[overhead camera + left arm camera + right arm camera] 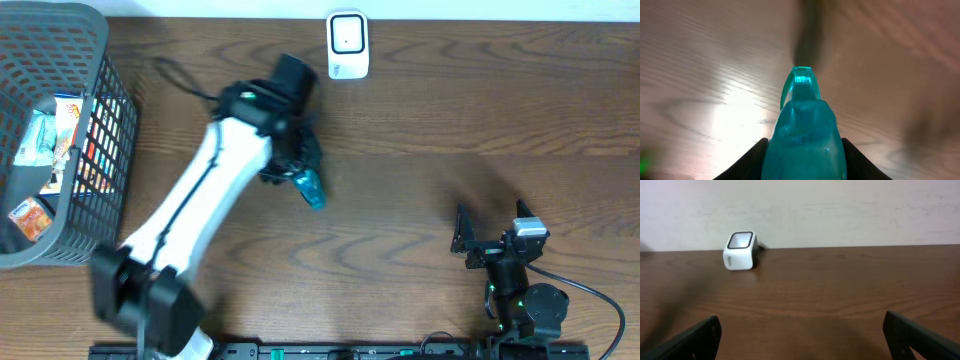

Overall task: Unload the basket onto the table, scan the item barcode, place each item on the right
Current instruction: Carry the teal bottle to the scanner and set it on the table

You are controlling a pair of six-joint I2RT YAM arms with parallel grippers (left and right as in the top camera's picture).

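Overhead downward, right wrist level, sharing scanner (348, 45)

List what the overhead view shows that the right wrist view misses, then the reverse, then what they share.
Overhead only: the mesh basket at the table's left end, and the left gripper holding a teal item. Right wrist only: more of the pale wall behind the table. Both: the white scanner at the far edge, the wooden table, and the right gripper, open and empty.

Left gripper (298, 168) reaches forward, jaws gripping; right gripper (801, 321) sits raised, jaws wide apart.
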